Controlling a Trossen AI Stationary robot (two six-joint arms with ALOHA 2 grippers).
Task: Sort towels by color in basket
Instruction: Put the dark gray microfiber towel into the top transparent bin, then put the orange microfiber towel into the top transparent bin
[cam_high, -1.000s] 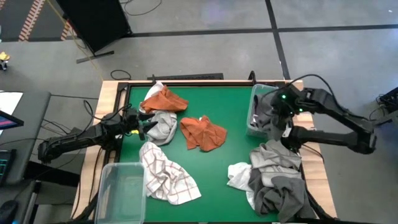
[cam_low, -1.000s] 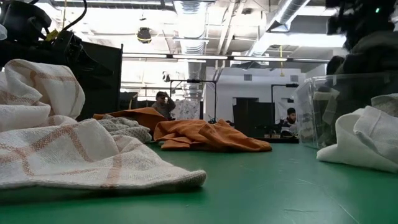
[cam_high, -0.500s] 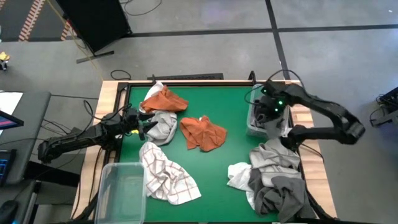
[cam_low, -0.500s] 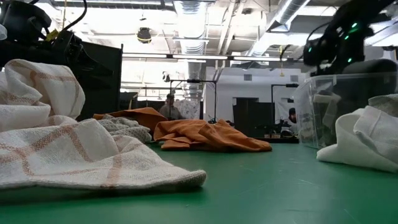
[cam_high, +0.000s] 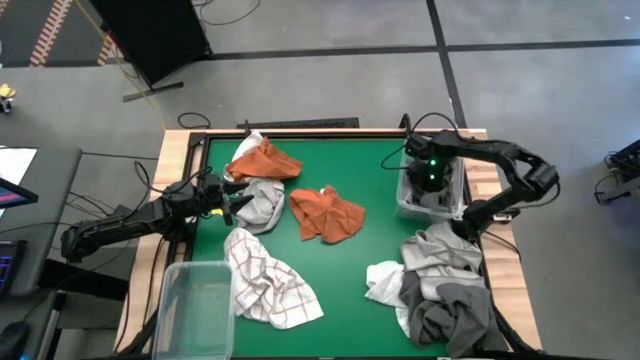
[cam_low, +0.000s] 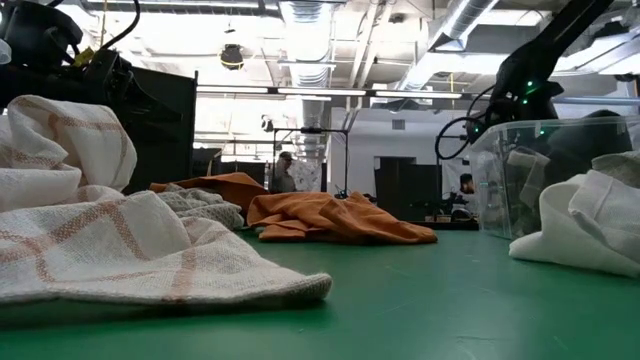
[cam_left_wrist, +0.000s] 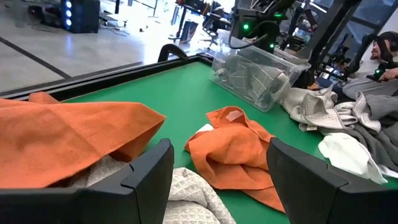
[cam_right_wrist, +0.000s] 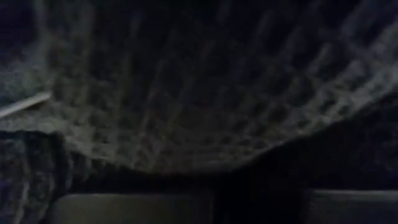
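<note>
Bin (cam_high: 408, 205) of clear plastic holds the right claw (cam_high: 432, 178), fingers unreadable against grey cloth (cam_right_wrist: 186, 93); far across, left claw (cam_left_wrist: 217, 186) gapes beside orange towels (cam_high: 327, 213).

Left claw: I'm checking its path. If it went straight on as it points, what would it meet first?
Probably the crumpled orange towel lying mid-table, straight ahead between the left claw's open fingers; depth is uncertain.

A green table (cam_high: 375, 180) and a person (cam_low: 287, 172) in the room behind.

Dark jointed arms, black cables, green light (cam_high: 432, 181)
</note>
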